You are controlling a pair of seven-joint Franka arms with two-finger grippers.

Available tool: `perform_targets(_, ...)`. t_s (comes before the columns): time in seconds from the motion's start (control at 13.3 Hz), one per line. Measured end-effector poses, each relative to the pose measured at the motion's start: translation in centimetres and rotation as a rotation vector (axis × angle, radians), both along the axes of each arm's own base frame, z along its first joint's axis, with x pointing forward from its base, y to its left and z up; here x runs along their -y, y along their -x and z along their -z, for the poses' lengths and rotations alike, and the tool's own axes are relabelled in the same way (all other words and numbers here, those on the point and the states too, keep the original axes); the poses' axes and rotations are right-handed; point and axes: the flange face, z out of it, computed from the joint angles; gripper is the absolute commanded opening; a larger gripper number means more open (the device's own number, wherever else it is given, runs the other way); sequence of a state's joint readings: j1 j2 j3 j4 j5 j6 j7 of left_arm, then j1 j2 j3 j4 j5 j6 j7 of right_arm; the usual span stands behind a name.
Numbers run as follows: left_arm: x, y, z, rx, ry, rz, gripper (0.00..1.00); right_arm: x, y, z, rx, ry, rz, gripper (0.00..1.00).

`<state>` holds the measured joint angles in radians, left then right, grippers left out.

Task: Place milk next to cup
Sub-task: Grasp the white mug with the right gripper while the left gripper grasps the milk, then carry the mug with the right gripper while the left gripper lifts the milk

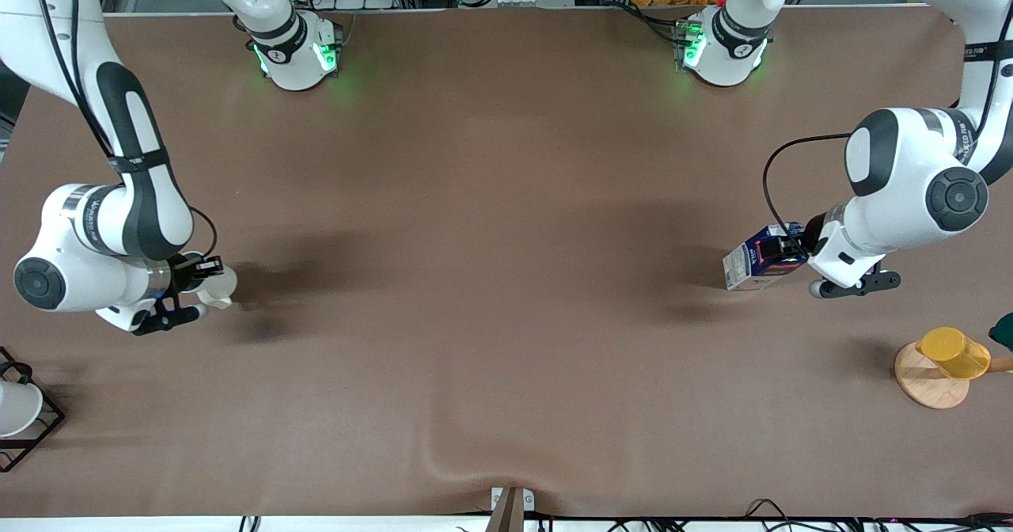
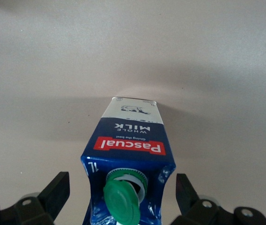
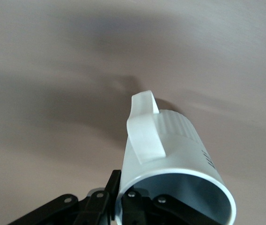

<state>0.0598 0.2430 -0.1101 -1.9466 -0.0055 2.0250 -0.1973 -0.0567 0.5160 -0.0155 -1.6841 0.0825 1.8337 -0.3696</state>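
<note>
The milk [image 1: 758, 261], a dark blue and white carton with a red band, stands upright on the table at the left arm's end. My left gripper [image 1: 791, 256] is open around its top. In the left wrist view the milk [image 2: 132, 140] shows its green cap [image 2: 121, 201] between the black fingers [image 2: 57, 191], with my left gripper [image 2: 122, 190] around the top. The cup [image 1: 220, 285], an off-white mug, is held above the table at the right arm's end by my right gripper [image 1: 204, 279]. In the right wrist view my right gripper [image 3: 121, 197] pinches the rim of the cup [image 3: 175, 145].
A yellow cup [image 1: 954, 352] sits on a wooden disc [image 1: 922, 385] near the left arm's end, with a dark green thing [image 1: 1003, 330] at the edge beside it. A white cup in a black wire rack [image 1: 32, 437] stands at the right arm's end. The brown cloth has a fold [image 1: 475, 461] near the front edge.
</note>
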Motion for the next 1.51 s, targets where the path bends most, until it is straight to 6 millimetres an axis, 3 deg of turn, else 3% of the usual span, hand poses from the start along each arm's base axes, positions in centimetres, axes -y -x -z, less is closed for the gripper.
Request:
perform_targets(0.15, 0.0, 0.1, 0.2, -0.005, 0.0, 0.0, 0.78, -5.1, -0.9, -2.2, 0.011, -0.072, -0.027, 0.0)
perform_targets(0.3, 0.0, 0.1, 0.6, -0.011, 0.0, 0.0, 0.75, -11.5, -1.3, -3.1, 0.044, -0.131, -0.072, 0.0)
perform_targets(0.53, 0.0, 0.1, 1.0, -0.017, 0.0, 0.001, 0.48, -21.4, -1.3, -2.9, 0.106, -0.123, -0.05, 0.0)
perform_targets(0.75, 0.0, 0.0, 1.0, -0.015, 0.001, 0.001, 0.19, -28.9, -0.7, -0.8, 0.109, -0.056, 0.085, 0.0)
perform_targets(0.83, 0.0, 0.0, 1.0, -0.014, 0.001, 0.001, 0.12, -30.6, -0.5, 0.1, 0.118, -0.042, 0.124, 0.0)
perform_targets(0.98, 0.1, -0.1, 0.7, -0.008, 0.001, 0.001, 0.1, -32.8, -0.3, 1.6, 0.122, -0.018, 0.19, 0.0)
perform_targets(1.28, 0.7, -0.8, -1.7, 0.008, 0.002, 0.008, 0.02, -37.0, 0.5, 2.0, 0.127, 0.034, 0.332, 0.0)
perform_targets(1.51, 3.7, -1.1, -4.9, -0.009, 0.001, -0.003, 0.0, -38.9, 1.1, 2.4, 0.148, 0.088, 0.358, 0.0)
